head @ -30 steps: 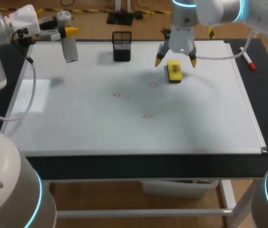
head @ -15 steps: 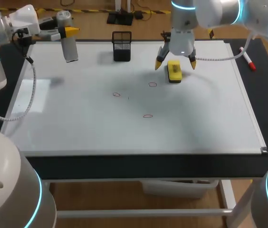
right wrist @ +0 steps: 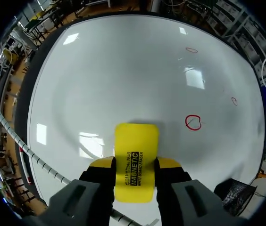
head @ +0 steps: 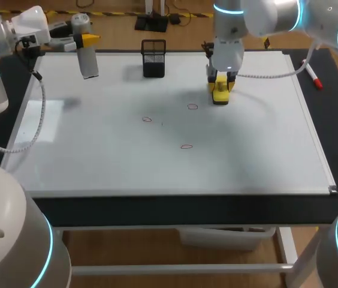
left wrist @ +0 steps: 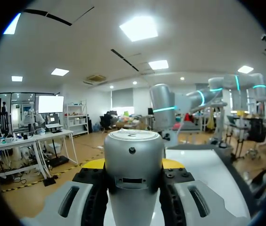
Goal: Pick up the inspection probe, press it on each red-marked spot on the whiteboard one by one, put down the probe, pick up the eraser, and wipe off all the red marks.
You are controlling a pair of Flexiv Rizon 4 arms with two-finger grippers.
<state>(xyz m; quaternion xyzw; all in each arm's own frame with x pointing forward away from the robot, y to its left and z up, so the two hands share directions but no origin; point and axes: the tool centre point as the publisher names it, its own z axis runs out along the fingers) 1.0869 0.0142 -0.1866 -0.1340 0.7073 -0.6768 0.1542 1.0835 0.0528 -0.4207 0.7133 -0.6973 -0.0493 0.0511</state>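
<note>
My right gripper point(head: 220, 82) is down on the yellow eraser point(head: 220, 93) at the far right part of the whiteboard point(head: 157, 168). In the right wrist view its yellow fingertips point(right wrist: 103, 163) close in on the eraser point(right wrist: 136, 155) from both sides, so the gripper point(right wrist: 135, 164) is nearly shut on it. Three small red marks point(head: 192, 107) point(head: 147, 119) point(head: 186, 146) lie nearer the board's middle; the closest one point(right wrist: 193, 122) is just left of the eraser. My left gripper point(head: 87, 40) holds the silver probe point(head: 87, 59) at the board's far left corner, shut on its body point(left wrist: 134, 169).
A black mesh cup point(head: 153, 58) stands at the board's far edge, between the two grippers. A red marker point(head: 313, 75) lies on the dark table right of the board. A white cable point(head: 34, 114) hangs from my left arm along the board's left side.
My right gripper, open and astride the eraser before, has come down a little and is closing on it. The left arm and the probe have not moved.
</note>
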